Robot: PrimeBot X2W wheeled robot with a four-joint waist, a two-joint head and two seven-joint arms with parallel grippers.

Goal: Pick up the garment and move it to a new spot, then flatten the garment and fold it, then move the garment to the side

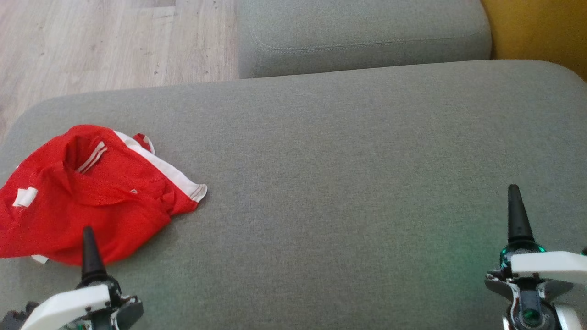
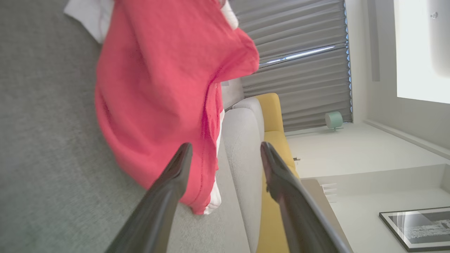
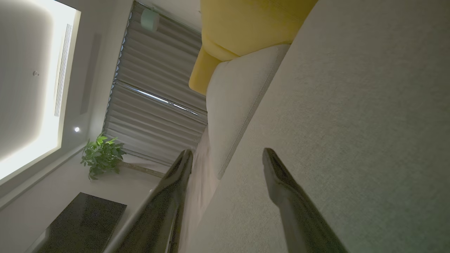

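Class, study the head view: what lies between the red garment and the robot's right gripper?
Bare grey cushion, nothing on it, separates the red garment from the right gripper, as the head view shows.

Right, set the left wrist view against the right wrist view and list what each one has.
Left wrist view: the crumpled red shirt with white trim, and a framed picture. Right wrist view: a potted plant and a dark flat surface. Both: the grey sofa seat, the yellow cushion, the pleated curtain and a pale green round object.
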